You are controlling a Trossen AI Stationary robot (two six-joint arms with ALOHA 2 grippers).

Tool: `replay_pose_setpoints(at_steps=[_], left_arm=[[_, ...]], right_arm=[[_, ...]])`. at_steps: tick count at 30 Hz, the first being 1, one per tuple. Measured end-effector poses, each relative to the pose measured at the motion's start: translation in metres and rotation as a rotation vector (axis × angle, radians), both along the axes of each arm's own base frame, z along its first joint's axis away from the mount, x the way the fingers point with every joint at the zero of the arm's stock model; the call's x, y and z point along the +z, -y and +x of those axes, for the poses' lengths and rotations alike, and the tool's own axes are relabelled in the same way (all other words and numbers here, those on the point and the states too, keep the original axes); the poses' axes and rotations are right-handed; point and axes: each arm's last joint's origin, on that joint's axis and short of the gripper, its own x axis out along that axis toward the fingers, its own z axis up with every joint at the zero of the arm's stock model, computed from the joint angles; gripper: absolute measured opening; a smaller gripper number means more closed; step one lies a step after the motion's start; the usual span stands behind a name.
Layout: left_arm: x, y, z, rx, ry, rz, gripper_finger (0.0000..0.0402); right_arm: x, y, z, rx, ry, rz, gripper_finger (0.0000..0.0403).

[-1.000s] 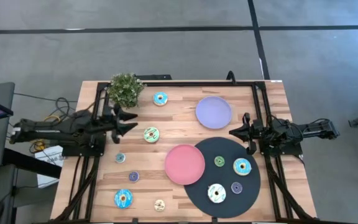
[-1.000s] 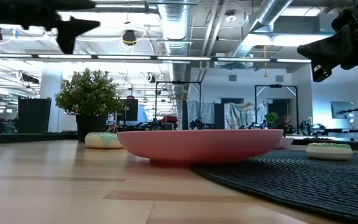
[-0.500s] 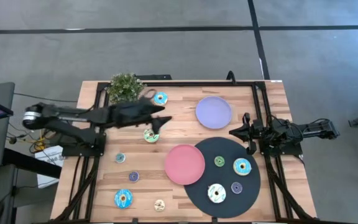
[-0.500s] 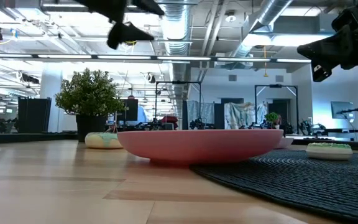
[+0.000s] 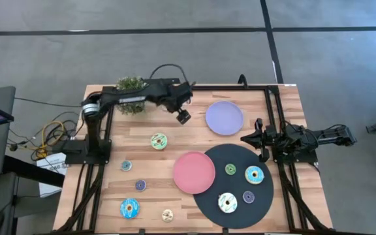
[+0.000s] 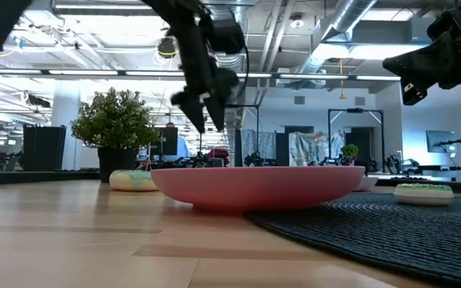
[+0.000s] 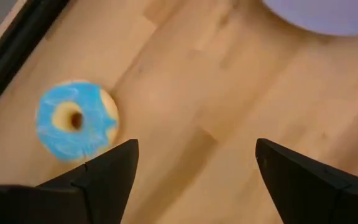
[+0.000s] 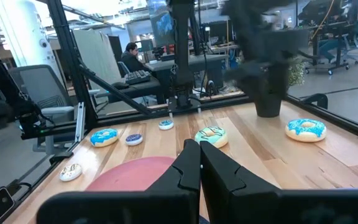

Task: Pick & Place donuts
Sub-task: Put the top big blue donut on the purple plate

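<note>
Left hand (image 5: 183, 116) hangs spread over the desk (image 5: 194, 140), blue donut (image 7: 76, 120) just beside one finger, untouched. Right hand (image 5: 254, 138) waits pressed together by the black mat (image 5: 237, 156). Risk: off-centre descent could nudge the donut away.

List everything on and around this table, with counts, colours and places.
Donuts on the wood: six; blue, green, purple, pale; left half, one blue by the plant.
Donuts on the mat: four; blue, white, green, purple.
Pink plate: one; centre, overlapping the mat's edge.
Lilac plate: one; far side.
Mat: one; black, round; near right.
Plant: one; green; far left corner.
Table: one; light wood.
Person: one; seated in the room behind.
Left gripper: open, above wood beside the lilac plate.
Right gripper: shut, at the right edge.
</note>
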Motion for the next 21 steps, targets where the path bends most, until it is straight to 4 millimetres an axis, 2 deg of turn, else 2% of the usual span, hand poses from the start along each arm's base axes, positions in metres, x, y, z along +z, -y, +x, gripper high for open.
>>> replay_pose_setpoints(at_steps=[4, 9, 12, 21], left_arm=[[-0.016, -0.035, 0.004, 0.039, -0.049, -0.043, 0.0316], [-0.039, -0.063, -0.002, 0.077, -0.076, -0.145, 0.0316], [-0.049, -0.074, -0.007, 0.109, -0.089, -0.180, 0.0316], [-0.051, -0.090, -0.017, 0.167, -0.099, -0.169, 0.0316]], right_arm=[[0.000, 0.000, 0.000, 0.000, 0.000, 0.000, 0.0000], [0.000, 0.000, 0.000, 0.000, 0.000, 0.000, 0.0000], [0.000, 0.000, 0.000, 0.000, 0.000, 0.000, 0.0000], [0.000, 0.000, 0.000, 0.000, 0.000, 0.000, 0.0000]])
